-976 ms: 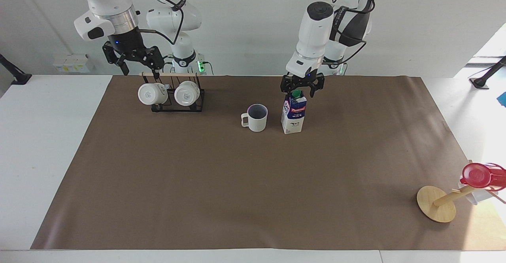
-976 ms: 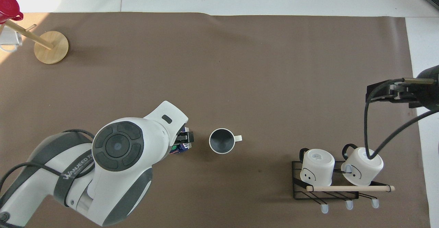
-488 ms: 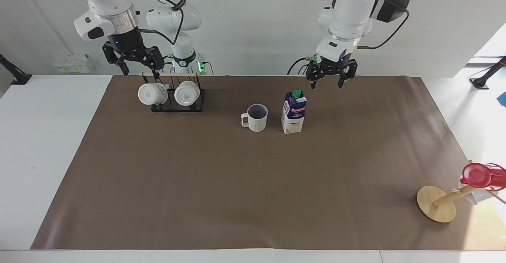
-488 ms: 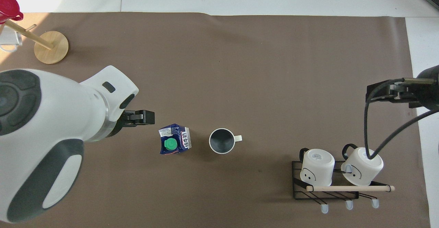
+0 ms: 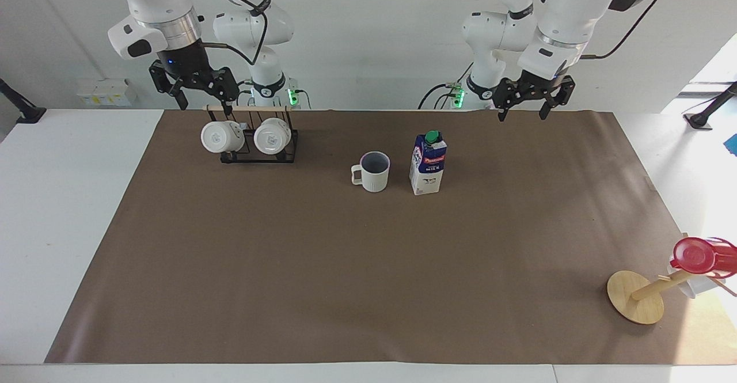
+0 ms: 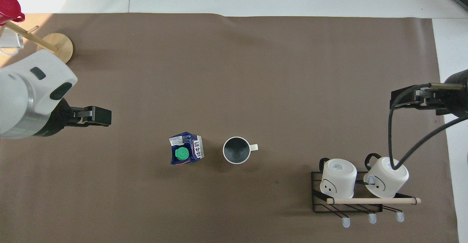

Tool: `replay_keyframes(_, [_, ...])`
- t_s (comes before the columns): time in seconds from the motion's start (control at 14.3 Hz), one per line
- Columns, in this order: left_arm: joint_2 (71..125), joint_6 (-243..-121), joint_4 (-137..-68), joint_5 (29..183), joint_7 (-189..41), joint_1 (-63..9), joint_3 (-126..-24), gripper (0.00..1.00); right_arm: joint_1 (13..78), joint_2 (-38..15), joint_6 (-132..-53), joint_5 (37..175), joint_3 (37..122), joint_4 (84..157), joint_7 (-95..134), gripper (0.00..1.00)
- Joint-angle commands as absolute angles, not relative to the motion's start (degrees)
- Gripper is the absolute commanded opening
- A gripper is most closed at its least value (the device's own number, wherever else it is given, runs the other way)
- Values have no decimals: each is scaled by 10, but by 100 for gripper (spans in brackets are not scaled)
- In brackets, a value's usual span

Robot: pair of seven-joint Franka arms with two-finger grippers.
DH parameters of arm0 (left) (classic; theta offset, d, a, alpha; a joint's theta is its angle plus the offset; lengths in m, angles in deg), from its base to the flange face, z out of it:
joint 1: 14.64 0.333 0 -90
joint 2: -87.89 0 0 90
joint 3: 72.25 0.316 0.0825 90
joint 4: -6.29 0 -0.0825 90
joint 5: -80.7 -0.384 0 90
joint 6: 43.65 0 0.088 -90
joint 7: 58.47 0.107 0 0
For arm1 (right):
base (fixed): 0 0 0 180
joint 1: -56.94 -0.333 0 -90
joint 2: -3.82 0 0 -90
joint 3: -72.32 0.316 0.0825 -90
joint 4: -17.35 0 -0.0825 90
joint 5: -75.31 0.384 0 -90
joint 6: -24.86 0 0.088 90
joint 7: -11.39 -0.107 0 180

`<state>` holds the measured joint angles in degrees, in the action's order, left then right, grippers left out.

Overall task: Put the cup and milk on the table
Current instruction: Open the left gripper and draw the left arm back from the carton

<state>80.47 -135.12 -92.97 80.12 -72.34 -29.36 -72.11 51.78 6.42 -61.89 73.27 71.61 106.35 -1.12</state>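
Note:
The cup (image 5: 374, 173) (image 6: 237, 150), cream-white and ribbed with a dark inside, stands upright on the brown sheet of the table (image 5: 345, 268) (image 6: 234, 71). Close beside it, toward the left arm's end, the milk (image 5: 428, 164) (image 6: 185, 153) stands upright, a blue and white carton with a green cap. Nothing touches either of them. My left gripper (image 5: 521, 115) (image 6: 97, 116) hangs open and empty in the air over the sheet, well off to the side of the milk. My right gripper (image 5: 206, 106) (image 6: 413, 97) waits open and empty in the air beside the mug rack.
A black wire rack (image 5: 288, 147) (image 6: 316, 195) with a wooden bar holds two white mugs (image 5: 221, 136) (image 6: 338, 177) with simple drawn faces at the right arm's end. A tilted wooden stand (image 5: 636, 296) (image 6: 55, 45) with a red mug (image 5: 694, 255) sits at the corner far from the robots, at the left arm's end.
My left gripper has lifted from just above the milk's cap and swung away toward the left arm's end. The milk and cup stay put. The right arm has not moved.

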Motion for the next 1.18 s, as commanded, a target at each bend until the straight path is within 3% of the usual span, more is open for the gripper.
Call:
replay_keyframes(0.0, [802,-1317,-909,796,-698,-265,-725,100,525,62,-611,746,718,1055,1,100])
replay_keyframes(1.11, [792,-1300,-903,802,-671,-215,-725,100,529,57,-613,744,718,1051,8,100])
